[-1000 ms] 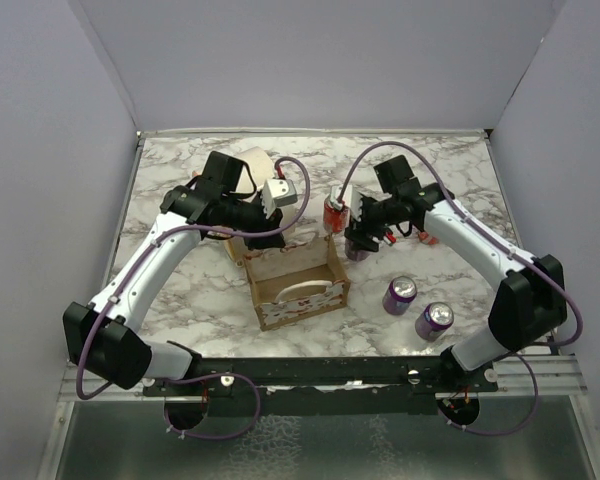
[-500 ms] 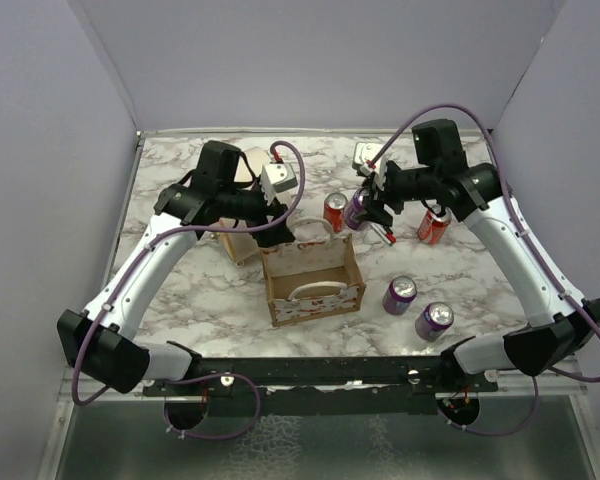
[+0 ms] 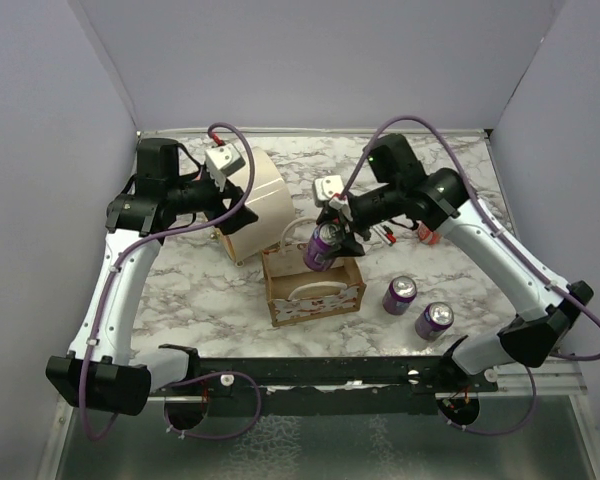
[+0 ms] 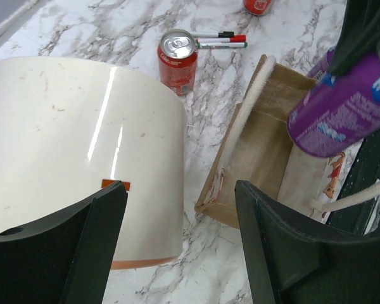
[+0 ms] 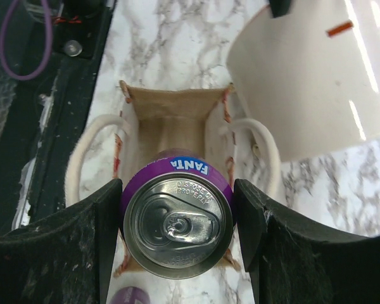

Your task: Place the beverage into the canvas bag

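One glossy purple can (image 5: 177, 218) over boxy canvas bag (image 5: 171, 111).

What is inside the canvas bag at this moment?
Only bare tan lining shows inside the canvas bag; no drink lies in the visible part. The purple can, gripped by the right hand, hangs over the opening and hides the middle of the floor.

Marble table (image 3: 180, 290) (grey-veined) holds canvas bag (image 3: 315, 305), cream cylinder (image 3: 260, 195), loose cans (image 3: 400, 293).
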{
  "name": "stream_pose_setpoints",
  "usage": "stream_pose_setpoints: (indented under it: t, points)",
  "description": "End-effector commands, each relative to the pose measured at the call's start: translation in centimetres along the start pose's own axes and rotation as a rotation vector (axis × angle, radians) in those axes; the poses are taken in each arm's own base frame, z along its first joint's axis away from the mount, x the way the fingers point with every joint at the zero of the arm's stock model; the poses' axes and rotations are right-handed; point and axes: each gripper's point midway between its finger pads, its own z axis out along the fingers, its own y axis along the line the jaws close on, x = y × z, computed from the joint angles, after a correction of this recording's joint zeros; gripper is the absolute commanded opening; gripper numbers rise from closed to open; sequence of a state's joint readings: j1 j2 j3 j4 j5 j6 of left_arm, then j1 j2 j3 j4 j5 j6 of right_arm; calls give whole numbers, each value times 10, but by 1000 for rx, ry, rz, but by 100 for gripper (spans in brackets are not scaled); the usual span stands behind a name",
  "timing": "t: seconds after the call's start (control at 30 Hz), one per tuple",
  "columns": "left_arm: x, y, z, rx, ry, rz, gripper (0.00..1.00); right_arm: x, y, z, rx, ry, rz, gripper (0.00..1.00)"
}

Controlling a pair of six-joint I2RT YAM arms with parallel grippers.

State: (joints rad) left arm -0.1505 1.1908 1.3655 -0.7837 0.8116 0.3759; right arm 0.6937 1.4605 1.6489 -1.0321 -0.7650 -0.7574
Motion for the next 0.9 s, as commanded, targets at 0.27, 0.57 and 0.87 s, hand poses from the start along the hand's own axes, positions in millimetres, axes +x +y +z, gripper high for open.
stream_pose_setpoints:
  t: [0.27, 0.57, 0.87]
  points:
    - [-19, 17, -34, -65, -164, -93, 72, -8, -1, 77, -141, -27, -160, 1]
    - [-29, 30, -47, -105, -224, -149, 72, 18, 0, 107, -197, 14, -231, 1]
    - [-28, 32, -44, -75, -230, -160, 72, 37, 0, 129, -222, 43, -275, 1]
